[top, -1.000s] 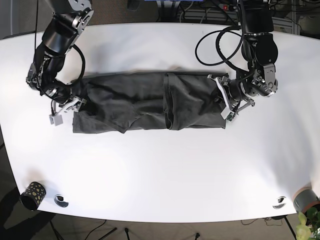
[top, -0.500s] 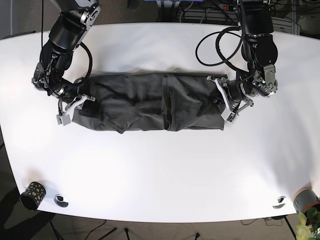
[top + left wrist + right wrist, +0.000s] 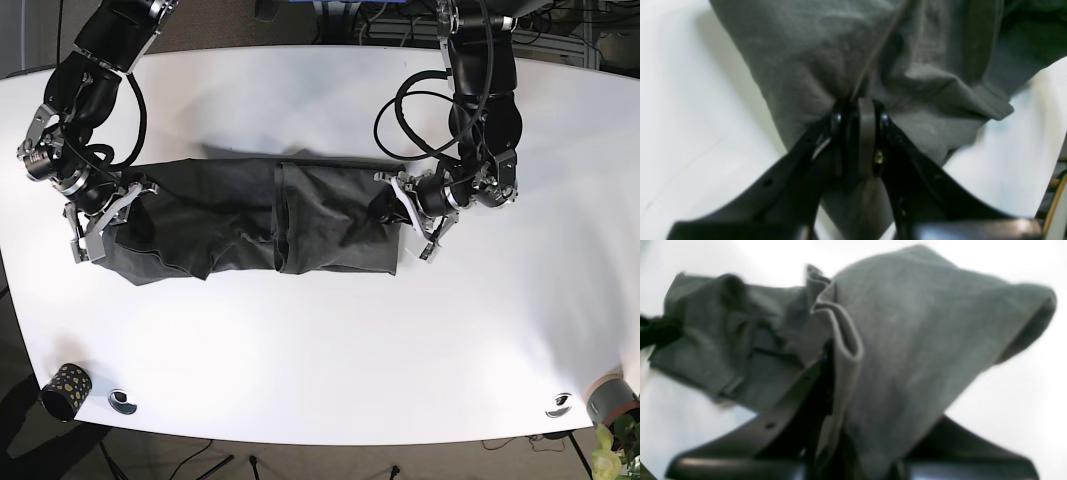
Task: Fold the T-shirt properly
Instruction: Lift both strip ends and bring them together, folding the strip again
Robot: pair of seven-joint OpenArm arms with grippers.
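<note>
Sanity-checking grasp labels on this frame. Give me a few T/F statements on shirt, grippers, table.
1. The left gripper is shut on the shirt. True.
2. The right gripper hangs open above the table. False: it is shut on the shirt's other end.
3. The shirt is white. False: it is dark grey.
4. The shirt lies stretched lengthwise between the two arms. True.
5. A small dark patterned cup stands at the table's near edge. True.
</note>
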